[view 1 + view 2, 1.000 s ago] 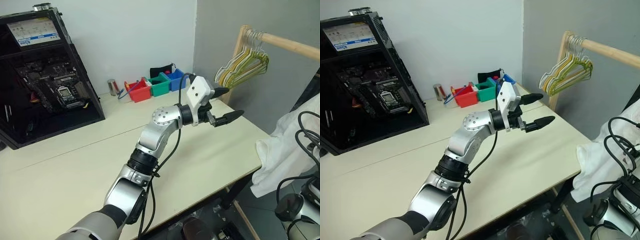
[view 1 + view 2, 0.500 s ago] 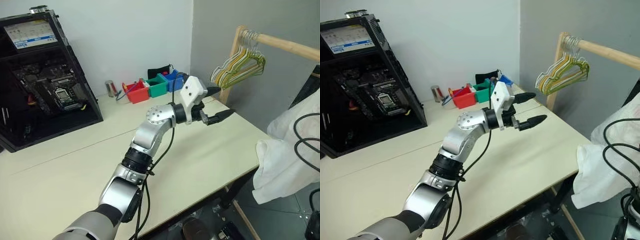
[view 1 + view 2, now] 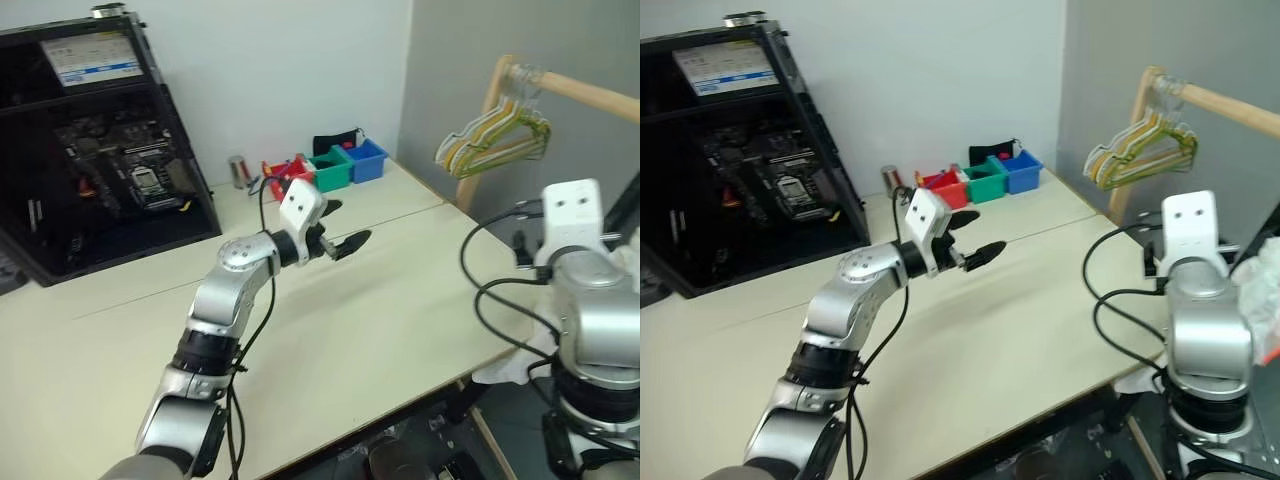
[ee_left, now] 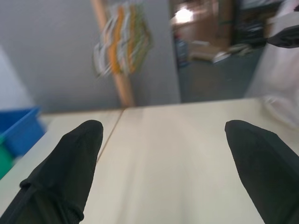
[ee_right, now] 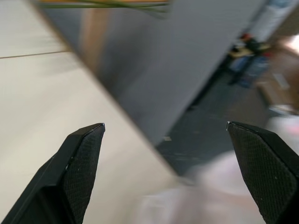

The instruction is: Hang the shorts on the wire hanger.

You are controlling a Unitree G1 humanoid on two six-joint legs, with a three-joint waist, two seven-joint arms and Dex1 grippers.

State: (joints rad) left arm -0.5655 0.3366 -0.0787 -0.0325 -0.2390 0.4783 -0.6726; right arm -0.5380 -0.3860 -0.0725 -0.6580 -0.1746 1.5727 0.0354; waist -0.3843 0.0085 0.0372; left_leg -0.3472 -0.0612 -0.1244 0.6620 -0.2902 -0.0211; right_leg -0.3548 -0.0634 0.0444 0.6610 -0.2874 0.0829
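The white shorts [image 3: 1262, 287], with a pinkish patch, hang off the table's right edge behind my right arm; a fold [image 3: 497, 372] shows below the edge. In the right wrist view my right gripper [image 5: 163, 126] is open wide over that edge, with blurred white fabric [image 5: 187, 205] under it and nothing between its fingers. My left gripper [image 3: 352, 222] is open and empty above the middle of the table, pointing right toward the rail. I cannot pick out the wire hanger.
A bunch of yellow, green and white hangers [image 3: 495, 128] hangs on a wooden rail [image 3: 590, 92] at the back right. Red, green and blue bins [image 3: 335, 168] and a small can [image 3: 238, 171] stand at the table's back. An open computer case [image 3: 90, 150] fills the back left.
My left gripper has swung left and down, away from the rail, staying open. My right arm has risen into the head views in front of the shorts. The camera has also shifted.
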